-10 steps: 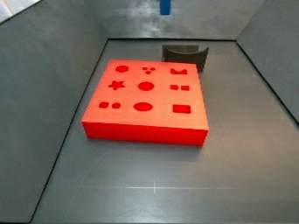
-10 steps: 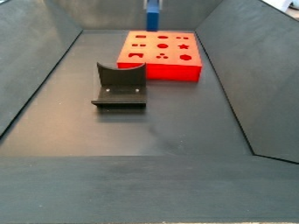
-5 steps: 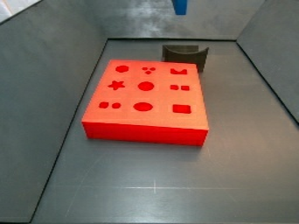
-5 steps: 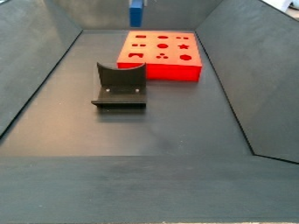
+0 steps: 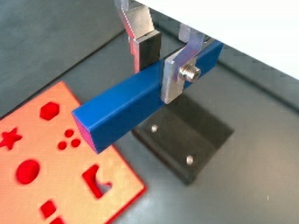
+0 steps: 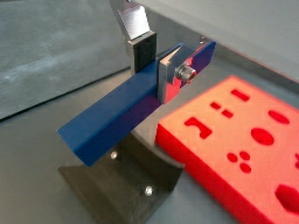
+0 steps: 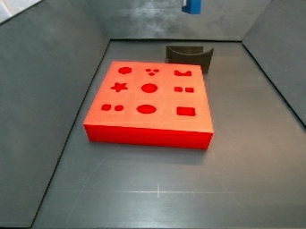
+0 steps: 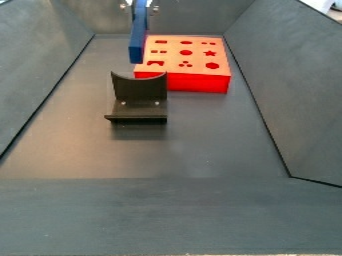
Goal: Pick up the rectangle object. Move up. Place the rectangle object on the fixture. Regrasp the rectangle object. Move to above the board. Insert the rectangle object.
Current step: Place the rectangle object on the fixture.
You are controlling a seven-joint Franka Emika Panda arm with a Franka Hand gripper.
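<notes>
1. Rectangle object [image 5: 131, 103]: the blue bar hangs in the air, clamped between the claw's [image 5: 162, 54] silver finger plates. In both wrist views the bar runs crosswise through the fingers, with most of its length sticking out to one side and only a short stub past the other.

2. Claw: clenched on the bar, plates pressed to its two broad faces. In a side view only part of the bar shows at the top edge, above the far end of the bin; the claw itself is out of frame there. In another side view the bar [image 8: 136, 38] hangs roughly level, one end toward the camera, up above the fixture [image 8: 136, 98] and to the left of the board [image 8: 185, 61].

3. Fixture: the dark bracket on its base plate lies below the bar in a wrist view [image 5: 187, 140], its upright notch untouched. Bar and fixture are clearly apart; nothing rests in the notch yet.

4. Board: the red-orange slab [image 7: 149, 100] sits beside the fixture on the bin floor, all its shaped holes empty.

5. Judgement: the lift looks done and the step in hand is carrying the bar to the fixture. The coming move turns on lining up the bar's long axis with the fixture's notch, then lowering until the bar seats.
</notes>
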